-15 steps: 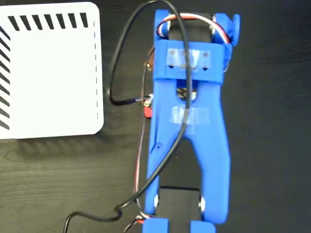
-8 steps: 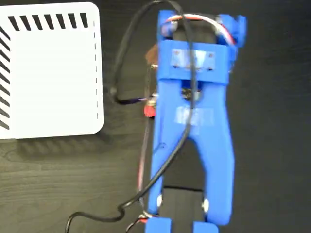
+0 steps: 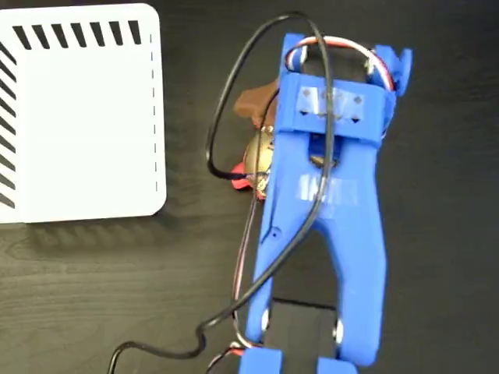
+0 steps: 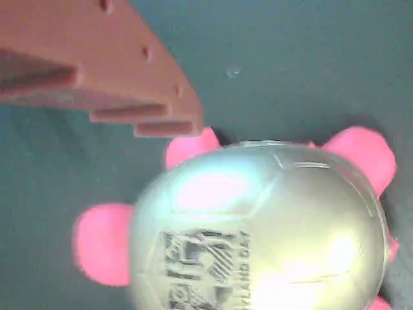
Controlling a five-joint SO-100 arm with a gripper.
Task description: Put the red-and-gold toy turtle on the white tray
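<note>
Turtle (image 4: 258, 226): shiny gold shell, black logo, red feet.

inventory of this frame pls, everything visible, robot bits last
toy turtle: one, gold shell with black print, red feet; on the dark table, mostly hidden under the arm in the fixed view
white tray: one, white with black diagonal stripes and a dashed line; upper left of the fixed view, apart from the turtle
table: one, dark wood grain
cable: black, looping beside the arm
arm: one, blue
gripper finger: brown, just above the turtle; open or shut unclear
</note>
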